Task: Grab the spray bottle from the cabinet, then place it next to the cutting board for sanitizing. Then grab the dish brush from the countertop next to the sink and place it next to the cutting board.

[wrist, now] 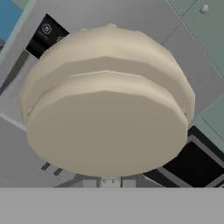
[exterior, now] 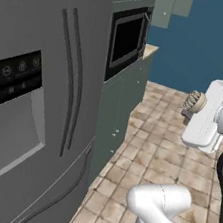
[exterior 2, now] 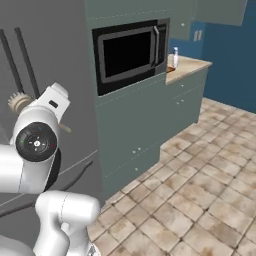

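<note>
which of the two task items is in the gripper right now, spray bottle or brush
The pale round-headed dish brush, clamped in the gripper beside the grey fridge; the slim white spray bottle stands far off on the beige counter.

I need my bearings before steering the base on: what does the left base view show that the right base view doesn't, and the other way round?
Left base view: the dark dispenser panel on the fridge front, with its recess below.
Right base view: the spray bottle standing upright on the counter past the microwave.
Both: the dish brush carried in the air, the built-in microwave, the grey fridge doors, the grey-green lower cabinets, the tiled floor and the blue wall.
</note>
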You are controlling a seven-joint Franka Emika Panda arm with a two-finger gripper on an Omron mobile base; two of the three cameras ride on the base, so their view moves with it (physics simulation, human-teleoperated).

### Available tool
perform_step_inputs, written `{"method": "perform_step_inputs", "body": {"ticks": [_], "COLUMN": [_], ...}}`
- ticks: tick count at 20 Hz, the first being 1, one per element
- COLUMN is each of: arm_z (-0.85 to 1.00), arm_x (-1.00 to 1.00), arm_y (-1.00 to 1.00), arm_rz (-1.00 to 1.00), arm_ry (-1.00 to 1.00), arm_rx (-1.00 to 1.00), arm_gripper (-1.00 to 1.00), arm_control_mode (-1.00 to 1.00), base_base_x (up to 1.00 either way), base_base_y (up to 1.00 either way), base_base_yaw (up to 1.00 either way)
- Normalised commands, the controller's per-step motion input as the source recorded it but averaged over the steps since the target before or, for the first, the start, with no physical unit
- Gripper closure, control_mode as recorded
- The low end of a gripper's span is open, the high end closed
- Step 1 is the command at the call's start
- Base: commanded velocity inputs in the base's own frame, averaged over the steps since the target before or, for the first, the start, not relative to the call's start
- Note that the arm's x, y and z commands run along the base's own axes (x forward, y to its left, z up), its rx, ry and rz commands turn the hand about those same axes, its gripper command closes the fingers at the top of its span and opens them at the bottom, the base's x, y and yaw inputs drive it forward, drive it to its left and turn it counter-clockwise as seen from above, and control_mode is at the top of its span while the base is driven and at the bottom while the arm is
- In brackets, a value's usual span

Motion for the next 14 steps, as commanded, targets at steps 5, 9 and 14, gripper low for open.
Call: {"method": "perform_step_inputs", "body": {"ticks": [5, 9, 14], "arm_z": [0.0, 0.0, 0.0], "arm_x": [0.0, 0.0, 0.0], "arm_y": [0.0, 0.0, 0.0], "arm_rz": [0.0, 0.0, 0.0], "arm_ry": [0.0, 0.0, 0.0], "arm_rx": [0.0, 0.0, 0.0], "arm_gripper": [1.0, 1.0, 1.0], "arm_control_mode": [1.0, 1.0, 1.0], "base_base_x": [1.0, 1.0, 1.0], "base_base_y": [-0.65, -0.78, -0.95], "base_base_yaw": [0.0, 0.0, 0.06]}}
